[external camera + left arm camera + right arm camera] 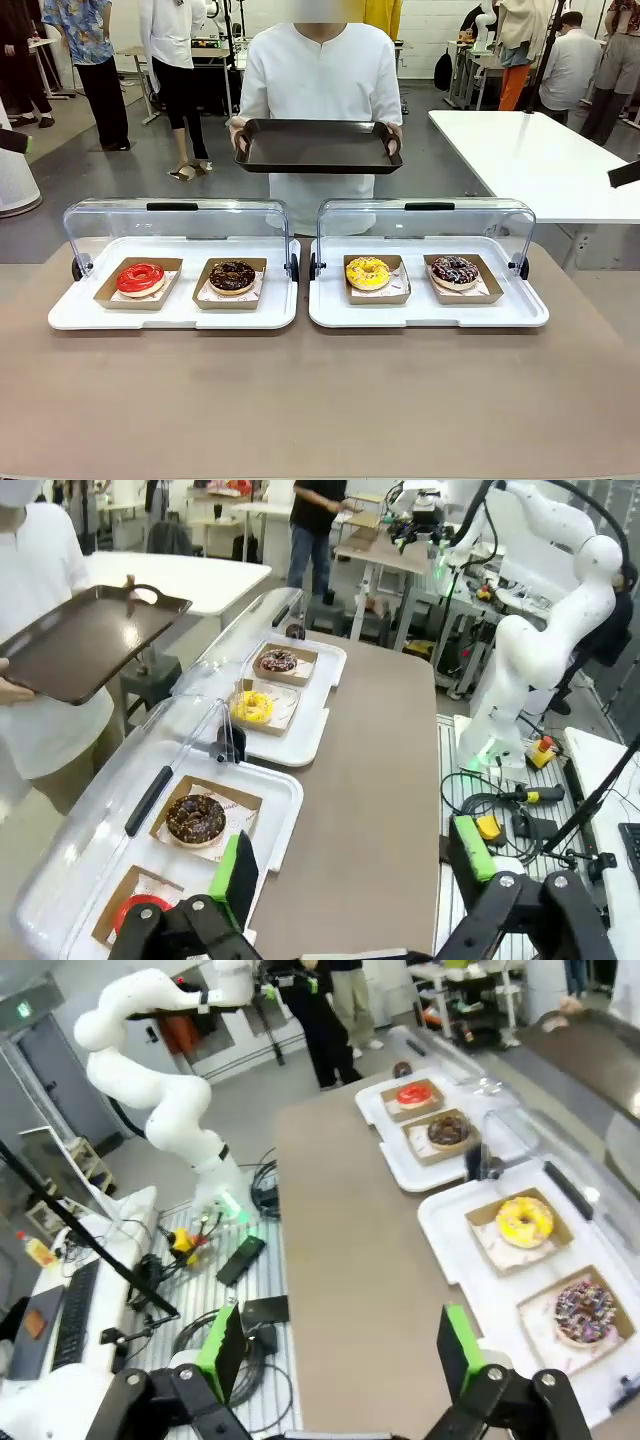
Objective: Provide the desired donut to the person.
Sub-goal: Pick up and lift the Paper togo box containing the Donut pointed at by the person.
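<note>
Left pincer (355,875), right pincer (338,1352) both released. Donuts (232,276) looked soft, light, glaze fragile; better to grasp cardboard box (230,304) rim.

One red donut (140,277), one brown donut (232,276), one yellow donut (367,272) and one sprinkle donut (454,270): four in all. Four paper boxes (105,292). Two white trays (180,314). Two clear lids (180,226). One dark tray (318,146). One person (320,80) holding it. Two hands (238,134). Several tables (320,400).
</note>
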Robot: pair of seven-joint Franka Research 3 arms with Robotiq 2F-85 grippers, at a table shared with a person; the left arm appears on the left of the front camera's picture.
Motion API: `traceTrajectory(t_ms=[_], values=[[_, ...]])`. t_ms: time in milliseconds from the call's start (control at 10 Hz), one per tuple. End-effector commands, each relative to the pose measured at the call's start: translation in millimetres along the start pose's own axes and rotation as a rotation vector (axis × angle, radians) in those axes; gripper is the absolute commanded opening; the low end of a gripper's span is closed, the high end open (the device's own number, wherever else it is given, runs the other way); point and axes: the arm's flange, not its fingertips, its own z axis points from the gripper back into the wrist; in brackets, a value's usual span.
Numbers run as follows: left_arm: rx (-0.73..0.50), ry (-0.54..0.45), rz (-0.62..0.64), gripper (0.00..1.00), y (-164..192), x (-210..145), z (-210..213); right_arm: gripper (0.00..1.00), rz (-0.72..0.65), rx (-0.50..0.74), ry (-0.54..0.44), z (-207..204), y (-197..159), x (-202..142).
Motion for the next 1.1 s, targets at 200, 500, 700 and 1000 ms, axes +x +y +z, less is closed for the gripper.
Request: traceTrajectory(t_ms=[200,500,700,1000], values=[[-0.011,0.058,-0.069,1.00,-14,-1,11,1.00,0.087,-0.046,-0.104,18,27,1],[0.016,0.073,-0.088,1.00,-17,-3,18,1.00,0.087,-0.094,-0.096,24,36,1],[0.029,0.097,-0.106,1.00,-22,-2,17,1.00,0.078,-0.115,-0.088,25,36,0],[0.030,0.099,-0.075,1.00,-21,-2,18,1.00,0.059,-0.113,-0.069,22,35,-1]])
